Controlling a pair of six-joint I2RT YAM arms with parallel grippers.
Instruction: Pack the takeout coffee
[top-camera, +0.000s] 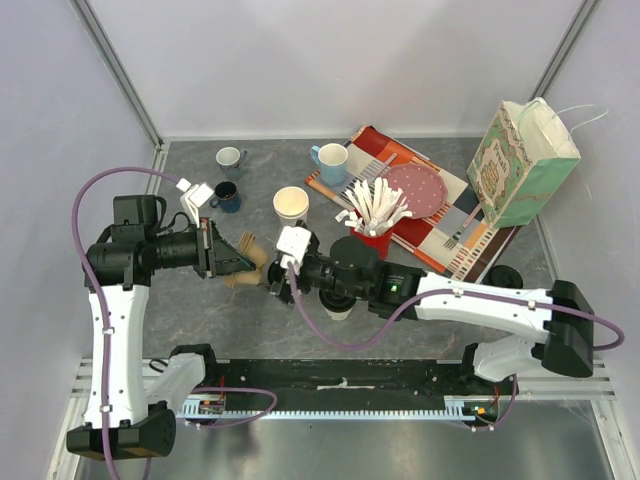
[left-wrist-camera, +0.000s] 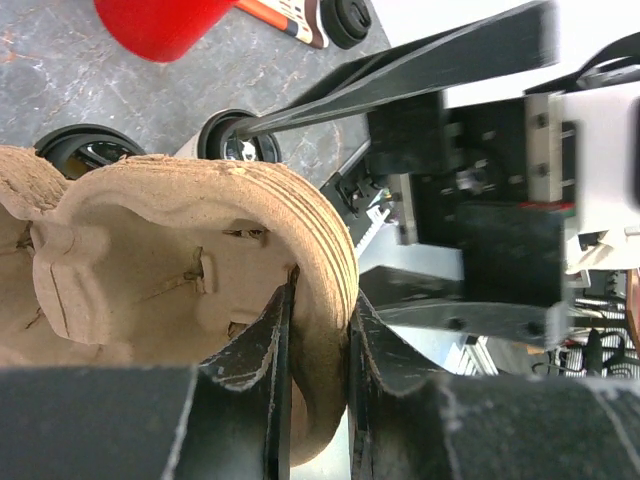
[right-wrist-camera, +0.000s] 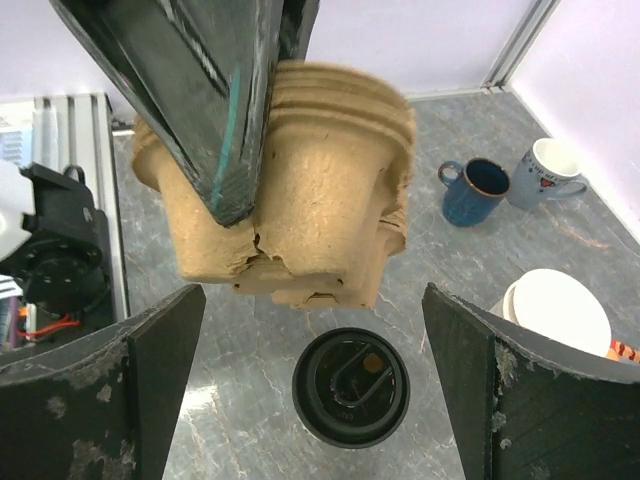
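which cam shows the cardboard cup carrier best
Right wrist: the carrier fills the middle, most of it visible, pinched by the left fingers. Left wrist shows only its rim and one pocket, up close. Top shows it small, half hidden between the arms.

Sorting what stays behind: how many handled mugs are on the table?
3: white mug back left, dark blue mug just nearer, light blue mug at the striped mat's left corner. More may be hidden.

The left arm (top-camera: 106, 340) and right arm (top-camera: 490, 298) are built of white links and black joints. A purple cable (top-camera: 120, 171) is routed along each. Black fingers (right-wrist-camera: 520, 400) are marked by pale scuffs.
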